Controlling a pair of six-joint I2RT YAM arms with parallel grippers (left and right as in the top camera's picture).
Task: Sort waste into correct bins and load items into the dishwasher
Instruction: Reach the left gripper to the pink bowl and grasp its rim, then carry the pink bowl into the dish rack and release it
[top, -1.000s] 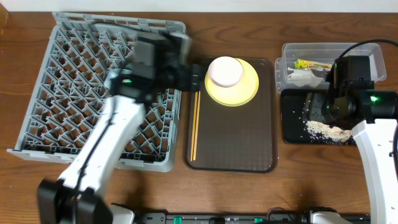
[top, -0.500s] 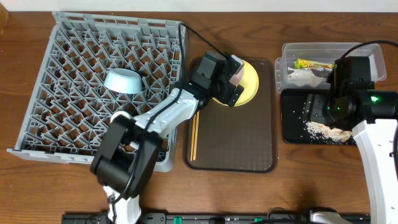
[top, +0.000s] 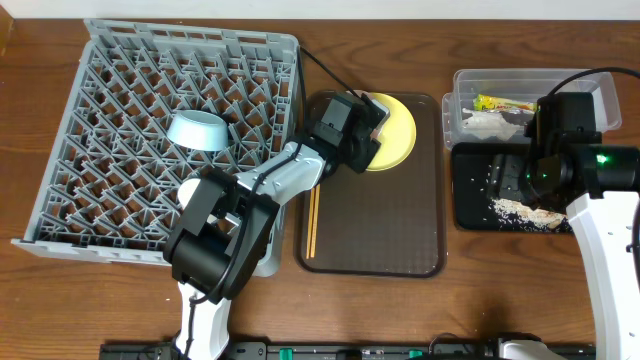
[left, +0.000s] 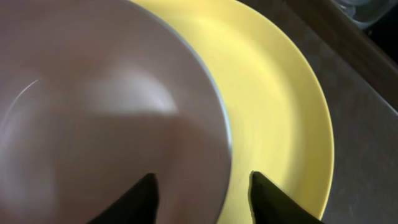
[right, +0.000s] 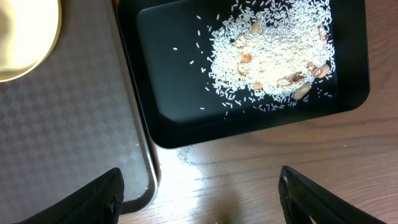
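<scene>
Left tool (left: 202, 196) lower, astride bowl (left: 93, 112) rim; wooden tabletop (top: 500, 290).

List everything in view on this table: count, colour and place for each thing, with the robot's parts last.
dish rack: one, grey, left side of the table
small bowl: one, light blue, in the dish rack
serving tray: one, brown, centre
plate: one, yellow, far end of the serving tray
bowl: one, white, on the plate
chopsticks: one pair, wooden, along the serving tray's left edge
tub: one, clear, far right
wrapper: one, yellow-green, in the tub
tissue: one, white, in the tub
black tray: one, black, nearer than the tub
rice scraps: one heap, whitish, in the black tray
table: one, brown wood
left gripper: black fingers, open astride the bowl's rim
right gripper: black fingers, open, above the black tray
</scene>
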